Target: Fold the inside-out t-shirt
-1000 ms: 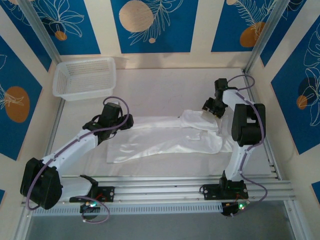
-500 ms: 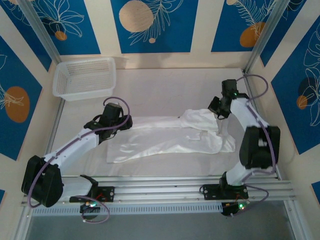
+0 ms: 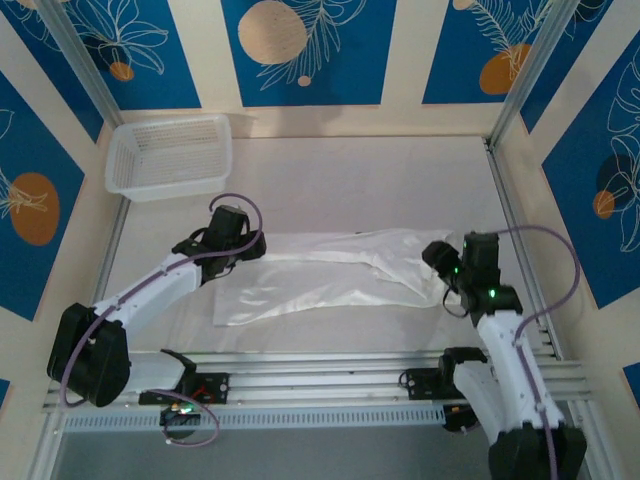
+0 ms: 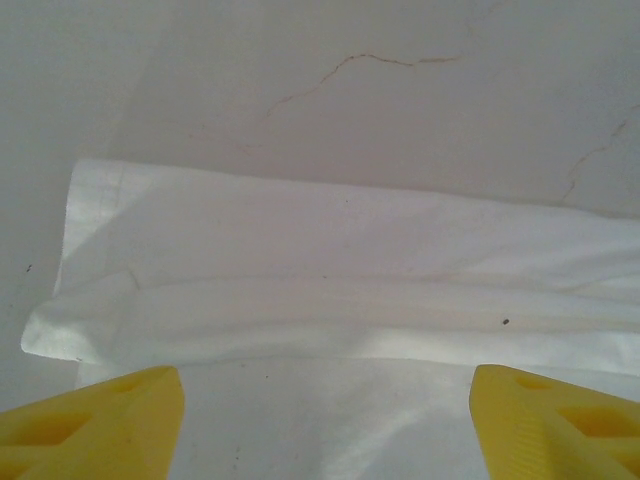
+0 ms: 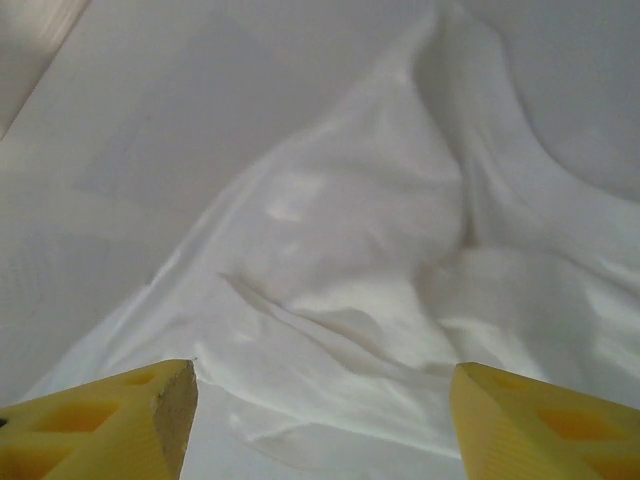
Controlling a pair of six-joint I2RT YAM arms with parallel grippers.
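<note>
Two grippers are hanging over the white t-shirt (image 3: 330,280) — left gripper (image 4: 325,385) at its left end, right gripper (image 5: 325,380) at its right end, both spread wide, holding nothing. It is lying stretched on the table (image 3: 350,180) — white mesh basket (image 3: 118,165) well apart beyond its left end.

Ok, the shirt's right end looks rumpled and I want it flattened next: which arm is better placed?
Right, probably. The right gripper hovers open over the rumpled end of the t-shirt; the left gripper, also open, is at the flatter opposite end.
</note>
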